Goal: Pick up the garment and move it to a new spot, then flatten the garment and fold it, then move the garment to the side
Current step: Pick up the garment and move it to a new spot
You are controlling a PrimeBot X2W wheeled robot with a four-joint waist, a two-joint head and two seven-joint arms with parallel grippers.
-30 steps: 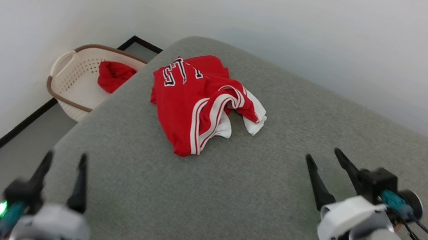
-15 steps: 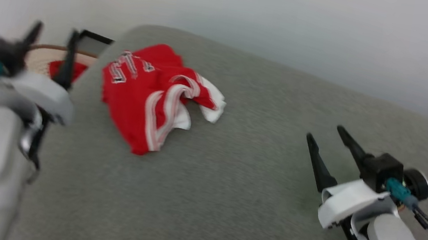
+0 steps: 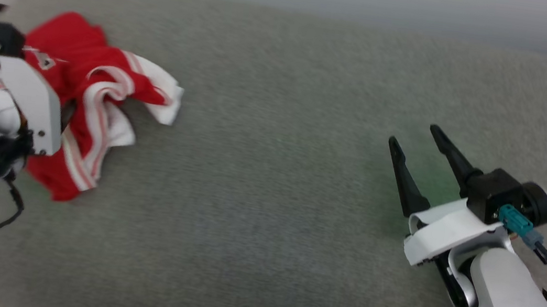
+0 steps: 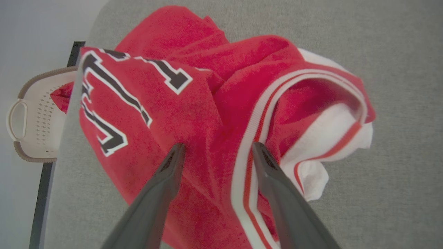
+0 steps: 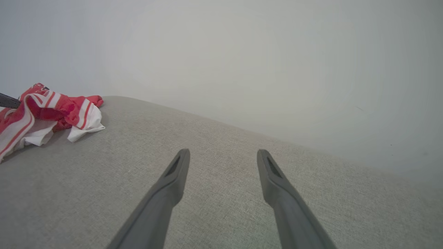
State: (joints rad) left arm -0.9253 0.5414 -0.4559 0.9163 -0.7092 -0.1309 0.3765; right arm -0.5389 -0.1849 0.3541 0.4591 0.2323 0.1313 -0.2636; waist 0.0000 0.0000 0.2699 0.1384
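red jersey-style shirt with white sleeves [image 4: 193, 114] lies crumpled at a corner of the grey woven-fabric surface [image 3: 267, 200], white wall [image 5: 242, 52] behind it. left gripper [image 4: 216, 148] hangs over the shirt, fingers spread, empty; right gripper [image 3: 413, 134] over the surface's middle, also spread. white perforated basket [image 4: 34, 131] beyond the surface's edge

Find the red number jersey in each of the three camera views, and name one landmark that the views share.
Head view: garment at the far left, crumpled.
Left wrist view: garment across the centre, just beyond the open left gripper.
Right wrist view: garment at the left edge, about mid-height.
Shared landmark: the grey surface that it lies on.
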